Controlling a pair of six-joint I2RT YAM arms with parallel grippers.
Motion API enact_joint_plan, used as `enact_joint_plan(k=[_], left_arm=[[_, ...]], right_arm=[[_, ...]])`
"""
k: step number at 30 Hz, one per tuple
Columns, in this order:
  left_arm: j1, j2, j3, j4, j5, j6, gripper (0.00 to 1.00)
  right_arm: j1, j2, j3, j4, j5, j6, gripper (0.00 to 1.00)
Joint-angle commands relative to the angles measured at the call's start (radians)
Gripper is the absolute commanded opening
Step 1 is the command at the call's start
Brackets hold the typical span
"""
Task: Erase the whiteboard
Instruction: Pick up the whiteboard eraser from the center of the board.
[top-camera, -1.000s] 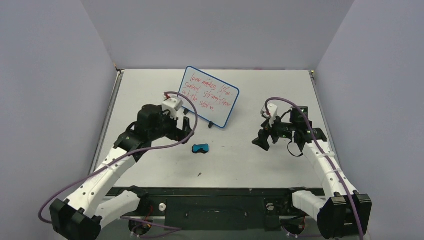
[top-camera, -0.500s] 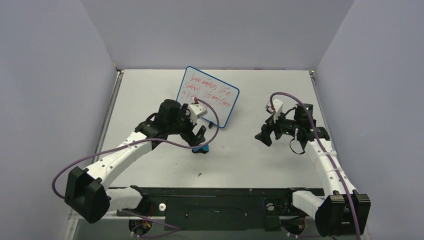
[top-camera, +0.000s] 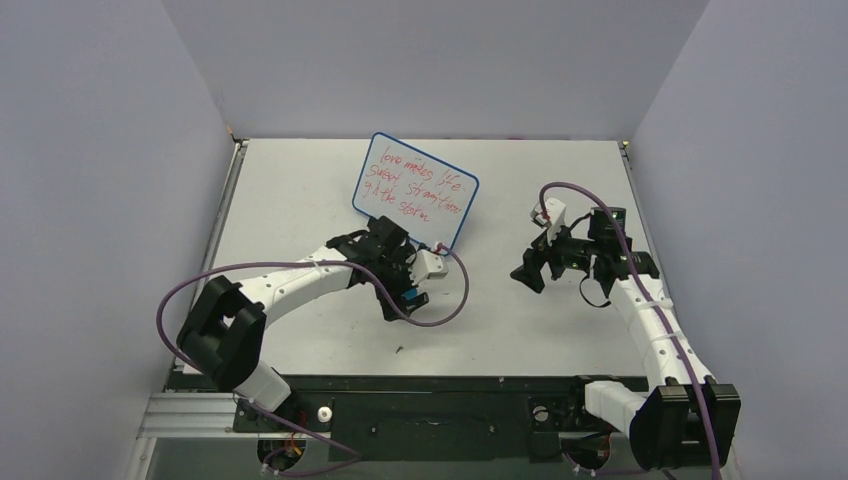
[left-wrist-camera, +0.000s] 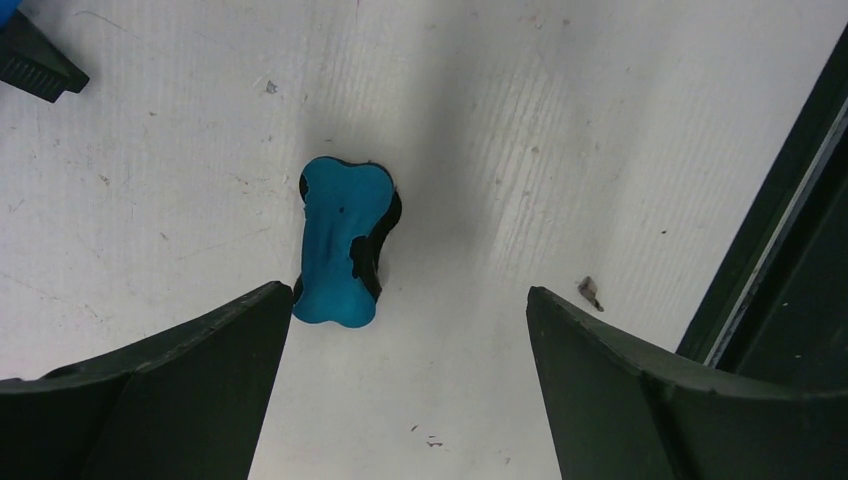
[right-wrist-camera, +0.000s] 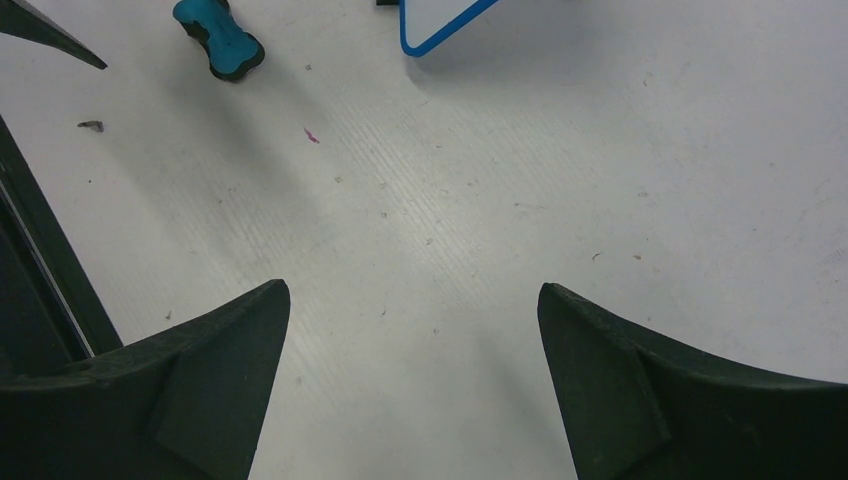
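At centre, whiteboard (top-camera: 415, 192) propped upright, long axis crosswise

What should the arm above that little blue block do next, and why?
Probably slide the left gripper sideways until the eraser sits centred between its open jaws: in the wrist view it lies off to one side, ungrasped, and the whiteboard carries red writing.
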Motion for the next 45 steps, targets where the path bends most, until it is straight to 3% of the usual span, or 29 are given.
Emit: enact_joint_plan(k=[1, 12, 19, 23, 30, 45], left_arm=[[0.046, 0.02, -0.009, -0.002, 0.031, 0.137, 0.84], [0.214, -0.085, -0.119, 0.099, 0.298, 0.304, 0.8], [0.228, -0.076, -0.16, 0.17, 0.379, 0.338, 0.8], [0.208, -0.073, -0.181, 0.225, 0.336, 0.338, 0.79], [0.116, -0.017, -0.168, 0.308, 0.13, 0.296, 0.77], [0.076, 0.135, -0.044, 0.204, 0.0, 0.267, 0.65]], right_arm=[[-0.007, 0.014, 0.052, -0.017, -0.027, -0.04, 0.89], [-0.006, 0.026, 0.084, -0.103, -0.053, -0.112, 0.89], [-0.002, 0.015, 0.093, -0.137, -0.068, -0.146, 0.89], [-0.002, 0.011, 0.099, -0.158, -0.076, -0.165, 0.89], [0.004, 0.01, 0.111, -0.197, -0.08, -0.202, 0.89], [0.004, 0.019, 0.123, -0.244, -0.082, -0.247, 0.89]])
